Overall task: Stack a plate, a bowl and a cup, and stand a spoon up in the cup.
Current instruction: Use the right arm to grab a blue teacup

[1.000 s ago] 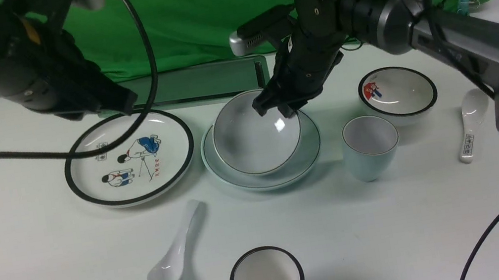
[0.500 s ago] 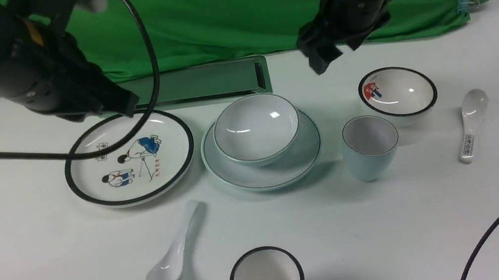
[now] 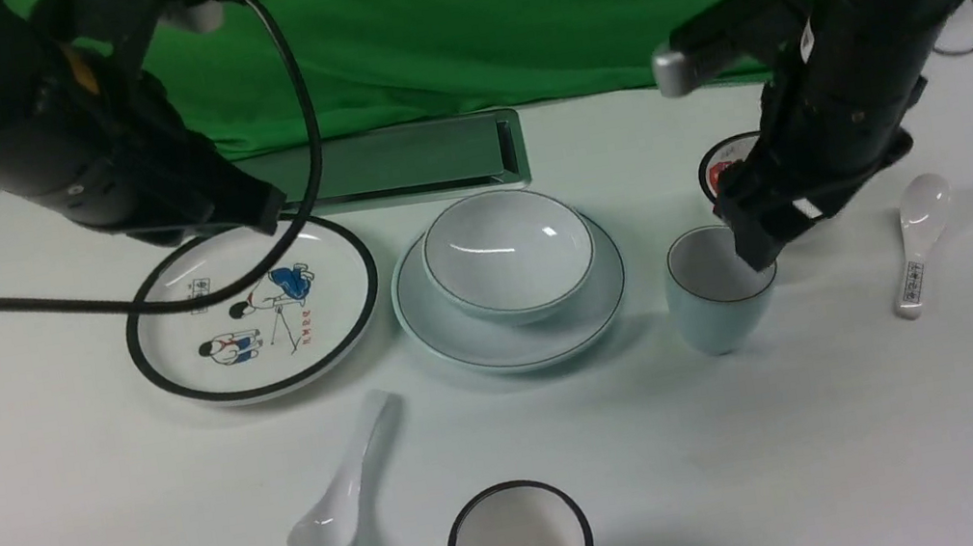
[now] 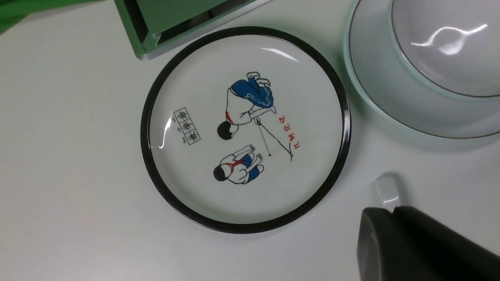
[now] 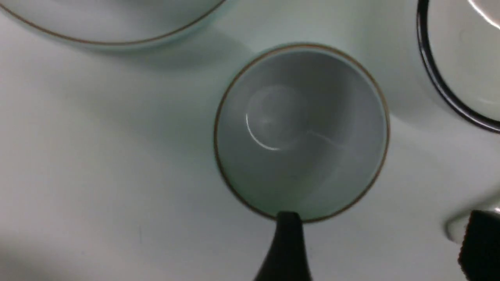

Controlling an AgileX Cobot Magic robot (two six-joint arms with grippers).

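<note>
- My right gripper point(image 5: 377, 234) hovers by the pale blue-green cup point(image 5: 300, 132), fingers spread, holding nothing.
- My left gripper point(image 4: 390, 212) is clenched, empty.
- The matching bowl point(image 3: 509, 255) sits on its plate point(image 3: 518, 346), left of the cup.

The cup point(image 5: 302, 132) stands upright on the pale surface point(image 5: 117, 195), its inside bare; the jaws are spread open, one tip near its rim; the black-rimmed bowl point(image 5: 468, 54) lies near the cup, partly in view.

Perhaps a lab; green cloth point(image 3: 504, 16) backs the white tabletop point(image 3: 145, 522).
</note>
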